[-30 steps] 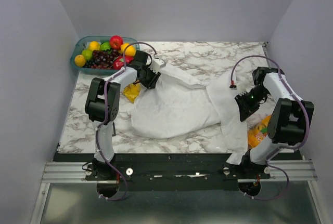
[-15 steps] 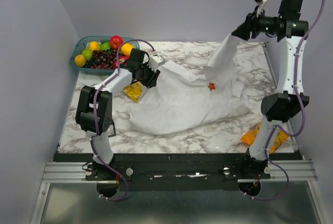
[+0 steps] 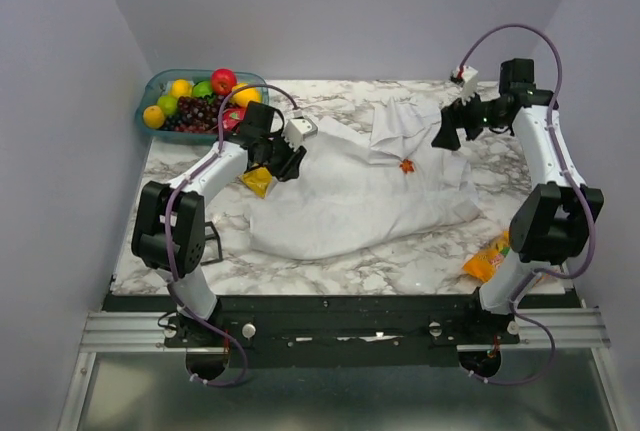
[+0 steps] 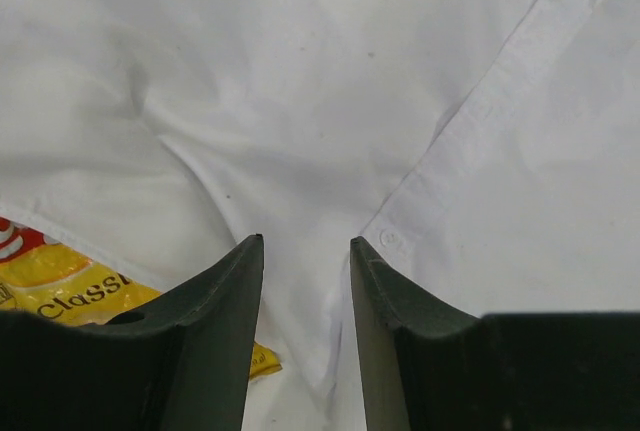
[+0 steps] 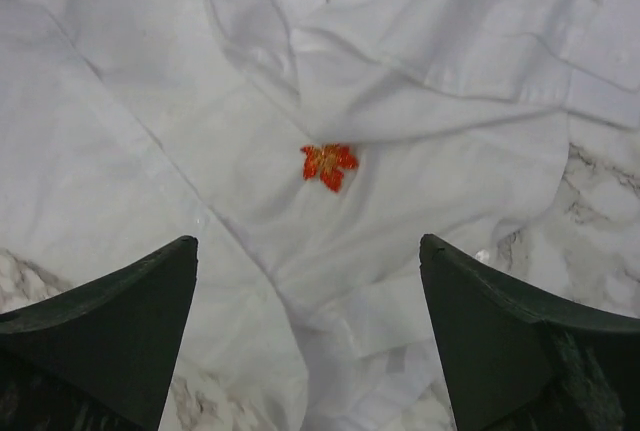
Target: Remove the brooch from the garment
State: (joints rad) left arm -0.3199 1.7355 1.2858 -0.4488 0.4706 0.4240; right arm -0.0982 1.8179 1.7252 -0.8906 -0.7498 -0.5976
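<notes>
The garment (image 3: 340, 201), a big white shirt, lies spread over the middle of the marble table. The brooch (image 3: 407, 165), a tiny orange-red leaf shape, is pinned on its right part. My right gripper (image 3: 441, 137) hovers open just right of it. In the right wrist view the brooch (image 5: 328, 164) lies ahead of the wide-spread fingers (image 5: 150, 291), above the middle of their gap, with nothing held. My left gripper (image 3: 284, 157) hovers over the shirt's left edge. Its fingers (image 4: 225, 296) are partly apart, with a creased button placket (image 4: 440, 181) lying between and beyond them.
A teal basket (image 3: 152, 84) of fruit stands at the back left corner. A yellow chip bag (image 3: 257, 180) peeks from under the shirt beside the left gripper, and shows as a chip bag corner (image 4: 60, 291) in the left wrist view. An orange snack packet (image 3: 487, 259) lies at the front right.
The right arm raised the shirt's right side high, let it go and now hovers open beside the brooch. The shirt now lies spread with the brooch showing. The left gripper rose and moved a little sideways.
</notes>
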